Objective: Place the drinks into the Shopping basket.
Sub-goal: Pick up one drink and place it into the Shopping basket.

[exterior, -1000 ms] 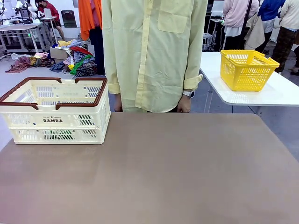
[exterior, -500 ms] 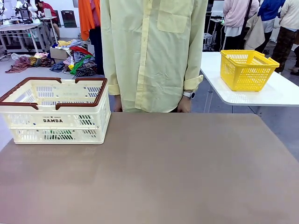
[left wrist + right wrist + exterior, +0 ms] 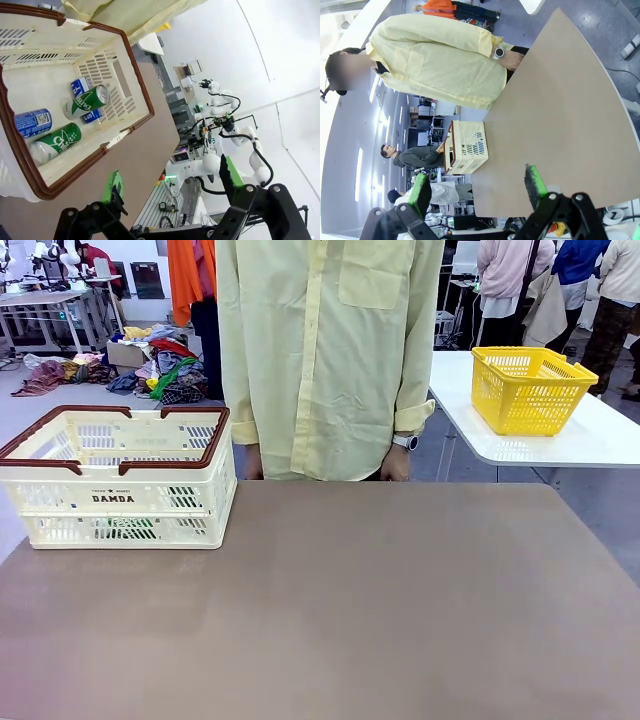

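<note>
We see the shopping basket (image 3: 118,475) standing at the left far corner of the brown table (image 3: 330,610), to the left of a person in a pale yellow shirt (image 3: 330,350) who stands with hands down at the table's far edge. From the left wrist, we look down into the basket (image 3: 125,75): the drinks lie on their sides on its floor, two green cans (image 3: 87,101) (image 3: 55,142) and two blue cans (image 3: 32,122) (image 3: 80,87), with one green can resting across a blue one. We judge that they lie flat because they were let fall rather than stood up. The left pincer (image 3: 170,182) hangs above and beside the basket rim, fingers wide apart and holding nothing. The right pincer (image 3: 477,187) hangs over the bare table, likewise spread and empty. With no can left on the table, we judge the task to be essentially complete. A yellow basket (image 3: 530,388) sits on a separate white table.
</note>
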Robot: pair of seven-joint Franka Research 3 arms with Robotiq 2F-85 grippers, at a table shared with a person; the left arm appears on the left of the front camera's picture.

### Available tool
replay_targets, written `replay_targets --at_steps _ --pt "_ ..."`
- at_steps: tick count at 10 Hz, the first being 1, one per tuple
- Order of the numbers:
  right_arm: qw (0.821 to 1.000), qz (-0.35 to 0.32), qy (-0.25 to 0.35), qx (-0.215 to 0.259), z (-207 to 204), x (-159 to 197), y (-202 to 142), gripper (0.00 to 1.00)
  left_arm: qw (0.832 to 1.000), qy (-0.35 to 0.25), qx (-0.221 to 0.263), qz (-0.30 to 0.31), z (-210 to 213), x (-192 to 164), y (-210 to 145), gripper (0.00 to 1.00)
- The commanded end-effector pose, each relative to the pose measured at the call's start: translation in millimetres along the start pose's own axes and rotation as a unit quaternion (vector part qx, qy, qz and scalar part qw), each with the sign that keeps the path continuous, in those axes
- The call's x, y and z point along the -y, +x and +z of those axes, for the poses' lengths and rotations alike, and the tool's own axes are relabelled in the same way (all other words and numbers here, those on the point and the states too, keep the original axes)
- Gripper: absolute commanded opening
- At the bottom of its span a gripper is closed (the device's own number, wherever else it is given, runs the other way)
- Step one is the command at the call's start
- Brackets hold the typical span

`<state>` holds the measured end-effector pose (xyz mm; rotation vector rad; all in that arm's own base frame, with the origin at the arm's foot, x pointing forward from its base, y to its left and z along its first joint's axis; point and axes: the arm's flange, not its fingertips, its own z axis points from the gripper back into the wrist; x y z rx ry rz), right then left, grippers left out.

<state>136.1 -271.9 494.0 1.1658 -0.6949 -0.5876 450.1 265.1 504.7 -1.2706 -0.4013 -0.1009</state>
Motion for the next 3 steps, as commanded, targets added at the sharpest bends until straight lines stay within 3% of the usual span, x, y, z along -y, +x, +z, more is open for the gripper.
replay_targets --at_steps 1,3 --pt "1.000 0.012 0.012 0.007 2.5 -1.1 0.5 1.00 1.000 0.004 0.002 -0.001 -2.1 2.8 -4.5 1.00" --pt "1.000 0.012 0.012 0.007 2.5 -1.1 0.5 1.00 1.000 0.004 0.002 -0.001 -2.1 2.8 -4.5 1.00"
